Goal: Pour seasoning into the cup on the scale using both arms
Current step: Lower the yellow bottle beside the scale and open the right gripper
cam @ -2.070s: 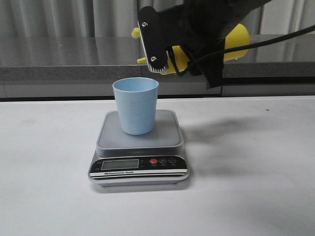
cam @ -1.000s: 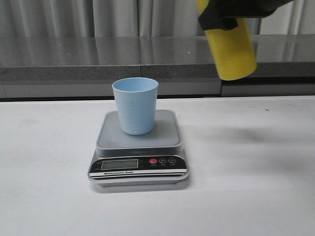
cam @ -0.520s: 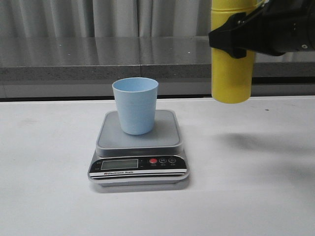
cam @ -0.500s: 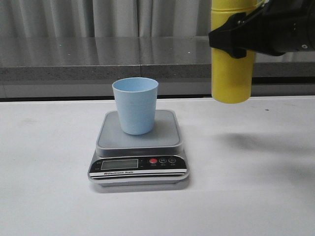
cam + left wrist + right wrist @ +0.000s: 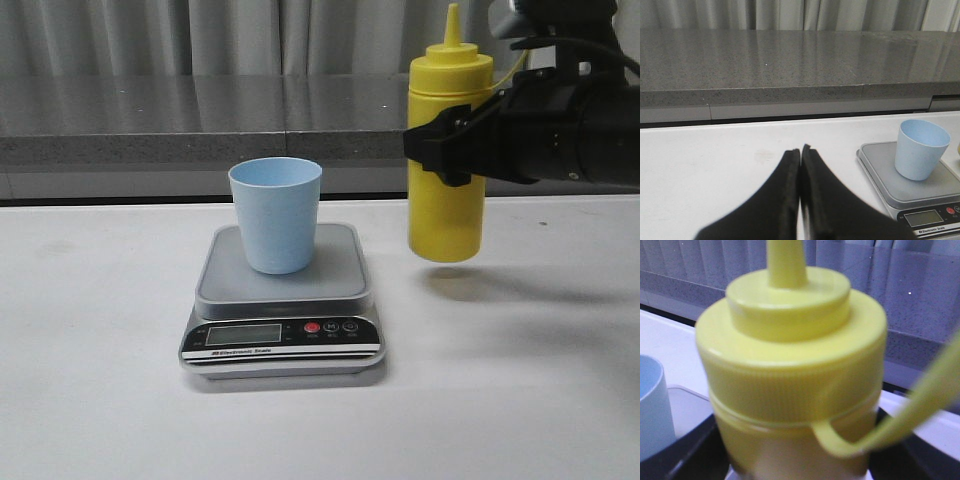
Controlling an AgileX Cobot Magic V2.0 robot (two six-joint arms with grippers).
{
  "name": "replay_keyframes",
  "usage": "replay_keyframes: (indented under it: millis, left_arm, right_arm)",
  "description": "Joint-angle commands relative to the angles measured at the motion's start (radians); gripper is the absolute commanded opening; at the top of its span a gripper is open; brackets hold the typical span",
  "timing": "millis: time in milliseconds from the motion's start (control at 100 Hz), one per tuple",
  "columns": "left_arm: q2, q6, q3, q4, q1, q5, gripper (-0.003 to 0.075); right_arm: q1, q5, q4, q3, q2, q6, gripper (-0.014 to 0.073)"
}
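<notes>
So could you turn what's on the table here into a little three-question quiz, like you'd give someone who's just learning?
1. True or false: the yellow bottle held by the right gripper is tipped over the cup.
2. Where does the cup stand?
A) on the bare table
B) on the scale
C) in a gripper
3. Fill in: the fingers of the left gripper are pressed ______, with nothing between them.

Key:
1. False. The bottle is upright, nozzle up, lifted off the table, to the right of the cup.
2. B, on the scale's platform.
3. Together.
</notes>
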Motion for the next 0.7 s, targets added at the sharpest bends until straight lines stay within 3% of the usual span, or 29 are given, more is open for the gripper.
replay_keyframes:
  millis: [0, 560, 690]
  left_arm:
    - [0.009, -0.008, -0.028, -0.008, 0.003, -0.078, -0.0020]
    - [0.009, -0.008, -0.028, -0.008, 0.003, -0.078, -0.0020]
    - [0.009, -0.008, -0.028, -0.008, 0.003, -0.078, -0.0020]
  right_arm:
    - [-0.007, -0.127, 0.012, -0.022, -0.011, -0.014, 0.0202]
    - [-0.007, -0.162, 0.014, -0.022, 0.072, -0.014, 0.0208]
    - [-0.007, -0.162, 0.014, -0.022, 0.072, -0.014, 0.0305]
